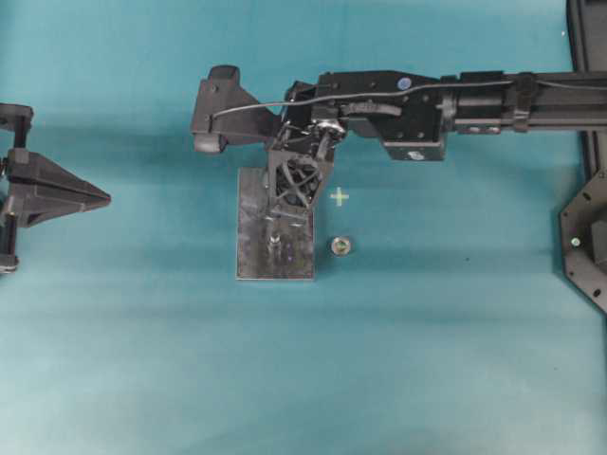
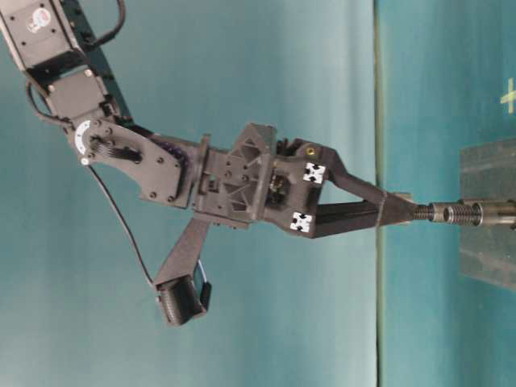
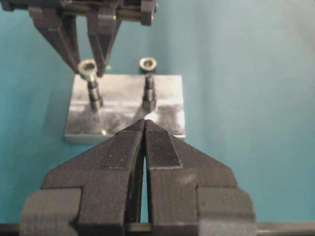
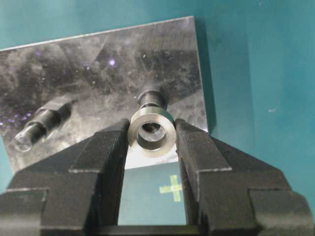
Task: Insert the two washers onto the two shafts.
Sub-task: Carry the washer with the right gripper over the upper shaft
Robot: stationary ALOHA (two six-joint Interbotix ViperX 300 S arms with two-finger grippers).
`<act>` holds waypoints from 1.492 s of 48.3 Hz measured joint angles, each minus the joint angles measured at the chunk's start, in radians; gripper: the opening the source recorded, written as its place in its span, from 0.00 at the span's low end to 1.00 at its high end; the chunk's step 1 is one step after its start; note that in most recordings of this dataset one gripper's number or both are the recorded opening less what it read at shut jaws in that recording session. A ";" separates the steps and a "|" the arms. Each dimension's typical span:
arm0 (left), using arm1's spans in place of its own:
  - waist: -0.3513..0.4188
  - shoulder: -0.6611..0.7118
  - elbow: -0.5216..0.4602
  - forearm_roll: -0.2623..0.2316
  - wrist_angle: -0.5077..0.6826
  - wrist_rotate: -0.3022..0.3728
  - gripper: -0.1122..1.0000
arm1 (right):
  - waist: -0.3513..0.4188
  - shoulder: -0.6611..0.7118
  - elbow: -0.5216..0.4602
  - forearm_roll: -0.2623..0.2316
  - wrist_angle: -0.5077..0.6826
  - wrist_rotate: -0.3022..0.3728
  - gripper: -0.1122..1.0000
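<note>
A steel washer (image 4: pixel 151 130) is clamped between my right gripper's (image 4: pixel 151 133) fingers. It is held directly over the top end of a shaft (image 4: pixel 150 98) standing on the metal plate (image 4: pixel 88 64). The shaft's end shows through the washer's hole. In the left wrist view the washer (image 3: pixel 88 67) sits at the top of that shaft (image 3: pixel 93 93). In the overhead view the right gripper (image 1: pixel 296 188) covers the plate's far half (image 1: pixel 254 256). My left gripper (image 3: pixel 144 123) is shut and empty, well short of the plate; it shows at the left edge in the overhead view (image 1: pixel 100 199).
A second shaft (image 1: pixel 273 240) with a hex nut stands on the plate's near half; it also shows in the right wrist view (image 4: pixel 42 125). A spare washer (image 1: pixel 340 246) lies on the teal mat right of the plate, below a yellow cross mark (image 1: pixel 339 197).
</note>
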 measured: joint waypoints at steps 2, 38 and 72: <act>0.000 0.000 0.000 -0.002 0.000 0.000 0.10 | 0.000 0.000 0.000 0.000 0.000 0.000 0.40; 0.000 -0.008 0.002 0.000 0.000 -0.003 0.10 | -0.006 0.025 -0.011 0.003 0.018 0.014 0.72; 0.000 -0.009 0.008 0.000 0.000 -0.014 0.10 | 0.041 -0.179 0.199 0.005 0.031 0.083 0.89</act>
